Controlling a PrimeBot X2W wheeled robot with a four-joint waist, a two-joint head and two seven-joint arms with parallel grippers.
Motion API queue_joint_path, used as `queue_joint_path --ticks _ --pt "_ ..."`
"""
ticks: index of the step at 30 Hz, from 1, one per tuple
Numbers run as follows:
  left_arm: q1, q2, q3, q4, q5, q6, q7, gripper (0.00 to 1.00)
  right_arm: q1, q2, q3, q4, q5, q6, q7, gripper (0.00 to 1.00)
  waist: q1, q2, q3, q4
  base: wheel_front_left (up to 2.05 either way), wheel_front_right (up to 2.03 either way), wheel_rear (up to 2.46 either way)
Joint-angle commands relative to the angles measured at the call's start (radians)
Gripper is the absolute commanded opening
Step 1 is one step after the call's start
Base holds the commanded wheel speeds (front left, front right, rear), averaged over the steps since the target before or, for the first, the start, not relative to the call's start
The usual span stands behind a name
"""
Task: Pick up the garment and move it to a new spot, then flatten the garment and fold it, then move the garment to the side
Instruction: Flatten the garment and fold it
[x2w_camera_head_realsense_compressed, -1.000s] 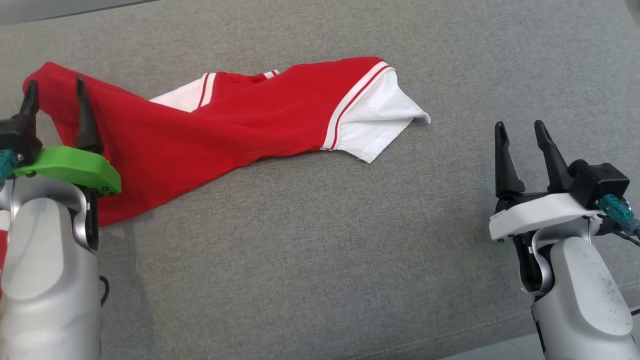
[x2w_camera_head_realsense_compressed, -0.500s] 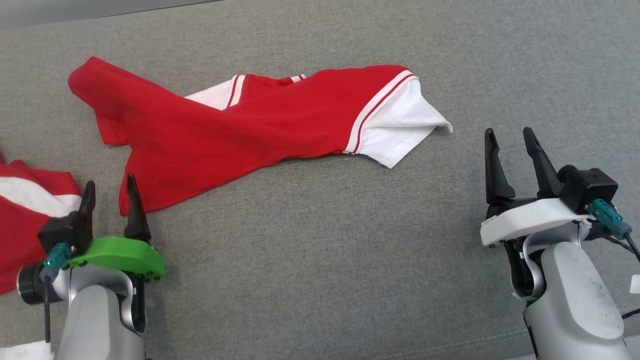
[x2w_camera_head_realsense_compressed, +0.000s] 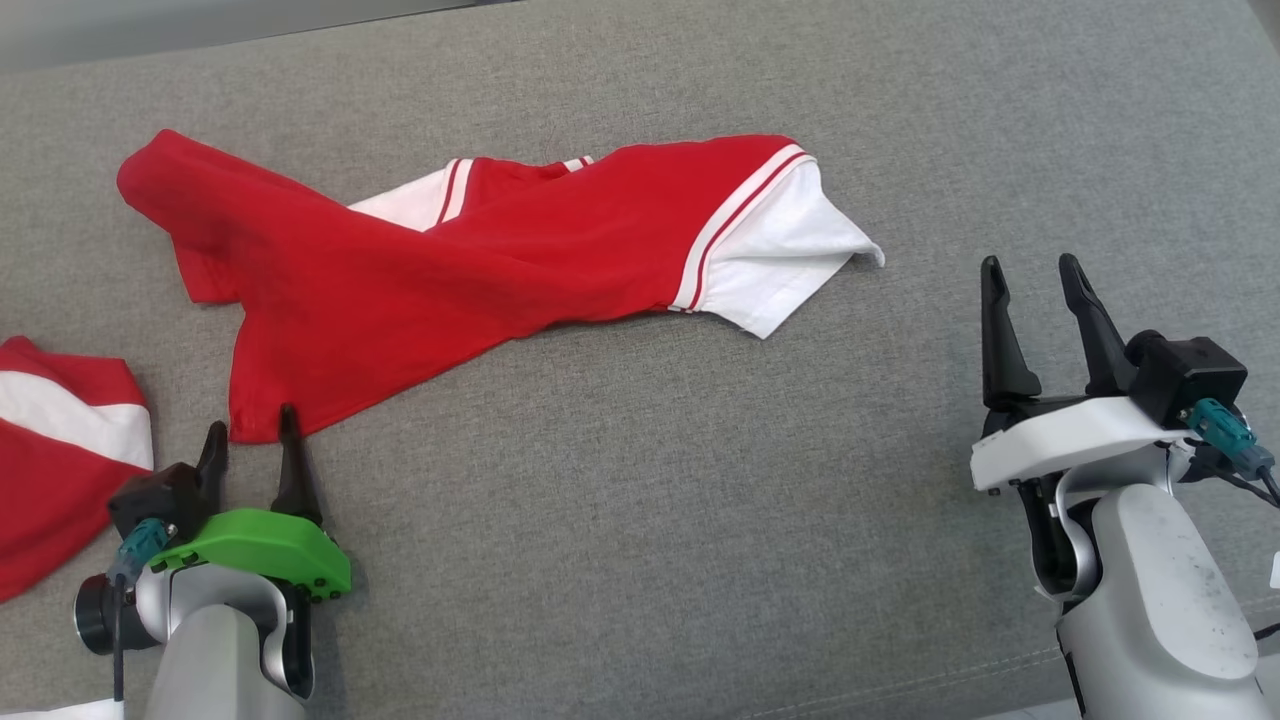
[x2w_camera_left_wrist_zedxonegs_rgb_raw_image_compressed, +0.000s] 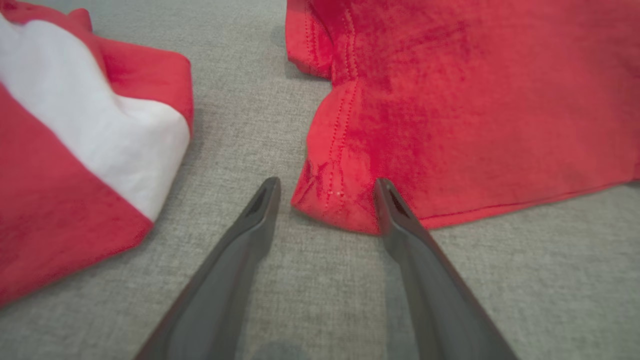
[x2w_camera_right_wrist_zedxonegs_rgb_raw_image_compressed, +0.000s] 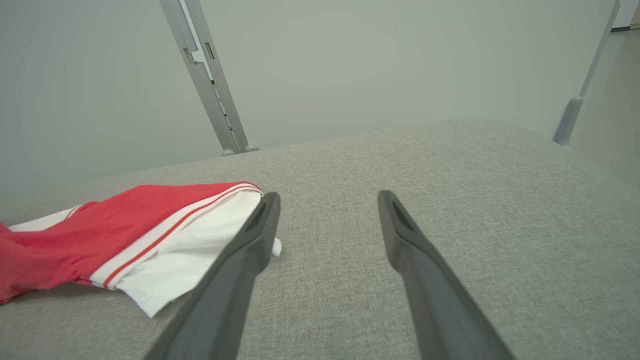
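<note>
The garment (x2w_camera_head_realsense_compressed: 450, 270) is red with a white, red-striped sleeve at its right end and lies twisted across the grey cushion (x2w_camera_head_realsense_compressed: 650, 480). My left gripper (x2w_camera_head_realsense_compressed: 252, 422) stands open at the near left hem corner. In the left wrist view the garment (x2w_camera_left_wrist_zedxonegs_rgb_raw_image_compressed: 475, 100) has that corner lying between the fingertips of the left gripper (x2w_camera_left_wrist_zedxonegs_rgb_raw_image_compressed: 326, 182), and the right finger overlaps the hem edge. My right gripper (x2w_camera_head_realsense_compressed: 1030, 264) is open and apart from the cloth, to the right of the white sleeve. In the right wrist view the garment (x2w_camera_right_wrist_zedxonegs_rgb_raw_image_compressed: 125, 225) lies left of the right gripper (x2w_camera_right_wrist_zedxonegs_rgb_raw_image_compressed: 328, 195).
A second red piece with a white band (x2w_camera_head_realsense_compressed: 60, 450) lies at the left edge, close beside my left gripper, and also appears as the banded piece (x2w_camera_left_wrist_zedxonegs_rgb_raw_image_compressed: 75, 150). Behind the cushion stand a pale wall and two metal posts (x2w_camera_right_wrist_zedxonegs_rgb_raw_image_compressed: 205, 75).
My left gripper has drawn back from the garment's far left end to its near hem corner, with its jaws a little narrower. The head camera has shifted. The right gripper stays as it was.
</note>
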Motion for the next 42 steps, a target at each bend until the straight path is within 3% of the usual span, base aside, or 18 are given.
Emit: queue_joint_path --ticks 1,13,23,24,25,33,42 --pt "-0.006 0.003 -0.004 0.017 -0.009 -0.005 0.001 0.0 0.01 -0.003 -0.005 0.002 -0.006 -0.001 -0.003 1.0 0.0 -0.0001 -0.008 -0.003 0.0 0.0 0.0" --pt "0.111 0.003 -0.051 -0.039 -0.068 0.006 0.001 0.0 0.065 0.002 -0.019 0.047 0.0 -0.001 -0.003 1.0 0.0 -0.0001 -0.119 0.067 0.0 0.0 0.0" --pt "0.231 0.003 -0.125 -0.097 -0.128 0.055 0.001 0.0 0.112 -0.011 0.012 0.115 -0.006 -0.001 -0.003 1.0 0.0 -0.0001 -0.174 0.153 0.0 0.0 0.0" --pt "0.233 0.003 -0.129 -0.102 -0.13 0.058 0.001 0.33 0.112 -0.013 0.019 0.121 -0.01 -0.001 -0.003 1.0 0.0 -0.0001 -0.17 0.16 0.0 0.0 0.0" --pt "0.232 0.003 -0.136 -0.107 -0.129 0.058 0.001 1.0 0.111 -0.014 0.027 0.127 -0.011 -0.001 -0.003 1.0 0.0 -0.0001 -0.166 0.167 0.0 0.0 0.0" --pt "0.196 0.003 -0.185 -0.165 -0.118 0.051 0.001 1.0 0.055 -0.06 0.107 0.216 -0.048 -0.001 -0.003 1.0 0.0 -0.0001 -0.116 0.22 0.0 0.0 0.0" --pt "0.185 0.003 -0.217 -0.195 -0.144 0.057 0.001 1.0 0.004 -0.088 0.127 0.304 -0.091 -0.001 -0.003 1.0 0.0 -0.0001 -0.075 0.271 0.0 0.0 0.0"
